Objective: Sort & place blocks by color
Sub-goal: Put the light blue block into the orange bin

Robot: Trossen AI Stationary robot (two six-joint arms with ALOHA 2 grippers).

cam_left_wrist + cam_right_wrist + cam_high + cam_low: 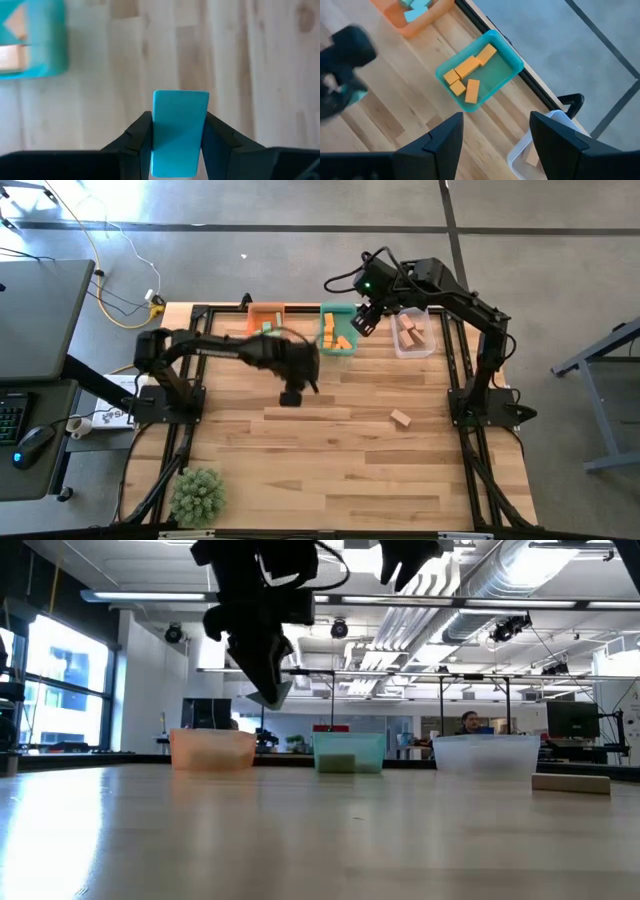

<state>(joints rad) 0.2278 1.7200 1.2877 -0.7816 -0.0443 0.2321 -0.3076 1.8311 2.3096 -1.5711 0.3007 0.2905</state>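
The left gripper (291,396) hangs above the middle of the table (330,460), its fingers (220,137) clamped on a teal block (179,132) that stands up between them; in the low view the same gripper (262,690) is raised well off the wood, in front of the row of bins. The right gripper (363,321) hovers over the far edge of the table between the teal bin (324,330) and the clear bin (400,345), and its fingers (555,137) are spread apart with nothing between them. 3 bins sit side by side along the far edge: the orange bin (268,310) holds teal blocks (417,9), the teal bin holds 5 orange blocks (468,72), and the clear bin holds plain wood blocks (412,333). 1 more wood block (401,418) lies alone on the table's right side, near the right arm's base and well apart from the bins. A fuzzy green plant (196,495) stands at the near left corner.
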